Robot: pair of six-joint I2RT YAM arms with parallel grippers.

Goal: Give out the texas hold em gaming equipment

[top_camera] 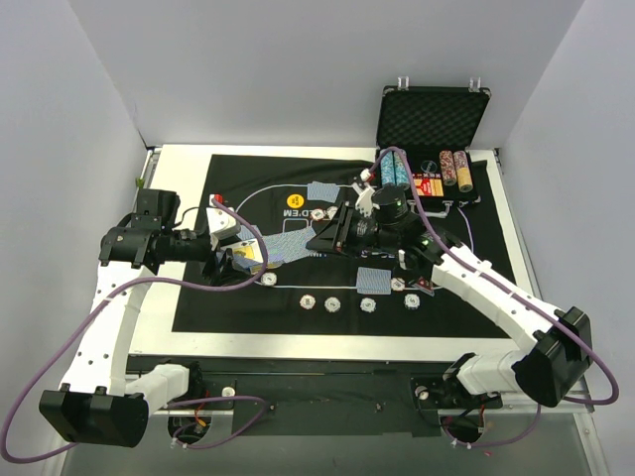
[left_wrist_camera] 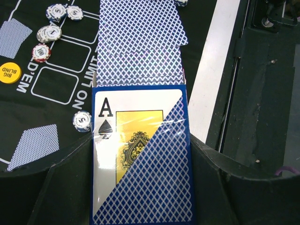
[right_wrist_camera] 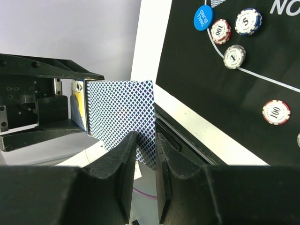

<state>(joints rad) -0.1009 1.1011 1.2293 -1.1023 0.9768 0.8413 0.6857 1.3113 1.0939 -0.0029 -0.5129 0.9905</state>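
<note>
My left gripper is shut on a blue card box printed with an ace of spades. Blue-backed playing cards fan out of the box's far end. One card reaches toward my right gripper; its lower corner lies in the narrow gap between the jaws, which still stand slightly apart. Poker chips lie in a row on the mat's near side, and others sit by the blue small-blind button and the yellow big-blind button.
The black felt mat covers a white table. Single face-down cards lie on it. The open black case at the back right holds chip stacks. Both arms meet over the mat's left part.
</note>
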